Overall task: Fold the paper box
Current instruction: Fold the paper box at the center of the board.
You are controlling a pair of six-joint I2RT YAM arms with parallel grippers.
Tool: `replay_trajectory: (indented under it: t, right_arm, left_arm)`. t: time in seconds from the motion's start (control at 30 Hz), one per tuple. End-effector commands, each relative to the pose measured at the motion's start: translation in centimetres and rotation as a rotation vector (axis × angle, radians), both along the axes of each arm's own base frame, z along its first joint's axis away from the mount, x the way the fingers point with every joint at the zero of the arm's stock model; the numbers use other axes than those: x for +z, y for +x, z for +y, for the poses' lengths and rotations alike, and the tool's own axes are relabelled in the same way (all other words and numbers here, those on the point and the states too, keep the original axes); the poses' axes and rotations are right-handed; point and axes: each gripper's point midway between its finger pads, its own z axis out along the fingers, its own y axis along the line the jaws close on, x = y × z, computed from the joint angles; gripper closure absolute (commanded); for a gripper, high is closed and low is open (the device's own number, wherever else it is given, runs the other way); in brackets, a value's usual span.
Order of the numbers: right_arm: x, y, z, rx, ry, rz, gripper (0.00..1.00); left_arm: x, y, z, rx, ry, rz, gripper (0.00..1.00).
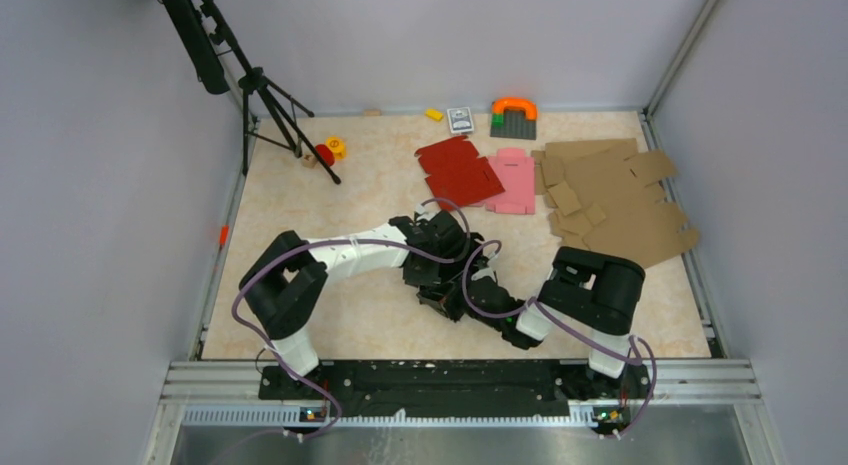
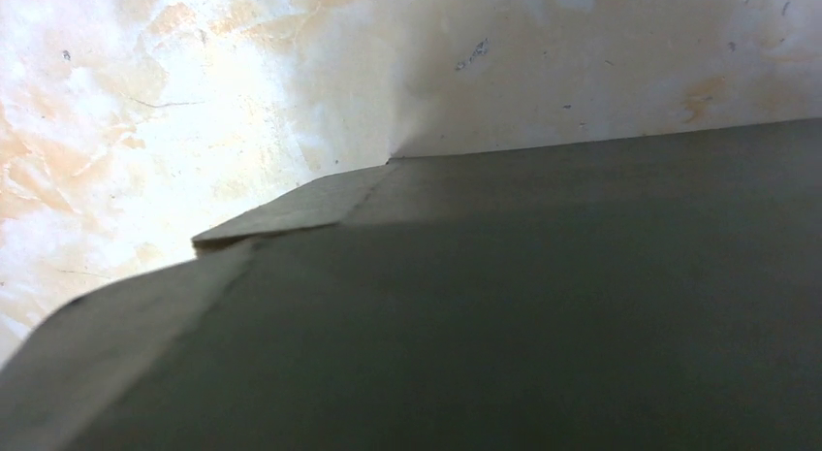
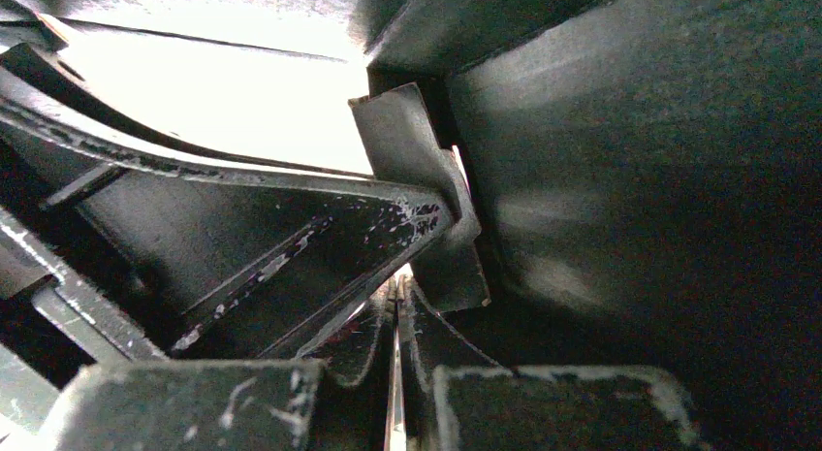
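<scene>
Where both arms meet at mid-table, top view: paper box (image 1: 440,297), black, hemmed between left gripper (image 1: 428,270) and right gripper (image 1: 472,290); red blank (image 1: 458,171) well apart. Left wrist view: dark panel with one creased flap lifted off table (image 2: 145,112); claw unseen, state not tellable. Right wrist view: jaws pressed together, tab (image 3: 412,150) just beyond tips. Judged partway: some panels raised, closure outstanding.

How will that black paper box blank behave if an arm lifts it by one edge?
Probably floppy: the paper box is thin card, and one flap bends along its crease. Likely light, so a push could slide it across the smooth-looking table. Its small tab looks easily bent.
</scene>
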Motion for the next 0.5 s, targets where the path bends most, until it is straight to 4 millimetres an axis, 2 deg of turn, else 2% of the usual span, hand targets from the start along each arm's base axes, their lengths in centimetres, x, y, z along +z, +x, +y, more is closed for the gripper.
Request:
replay_trajectory:
  t: [0.0, 0.13, 0.47]
  right_arm:
    - [-2.71, 0.76, -2.32, -0.06, -0.11, 0.029, 1.0]
    - [-2.74, 0.74, -2.37, -0.06, -0.109, 0.029, 1.0]
    - [-2.73, 0.69, -2.45, -0.06, -0.099, 0.025, 1.0]
  left_arm:
    - [2.48, 0.19, -0.6, -0.016, -0.061, -0.018, 0.71]
    - [3.0, 0.26, -0.64, -0.015, -0.085, -0.019, 0.69]
    - [2.95, 0.66, 0.03, 0.015, -0.12, -0.015, 0.75]
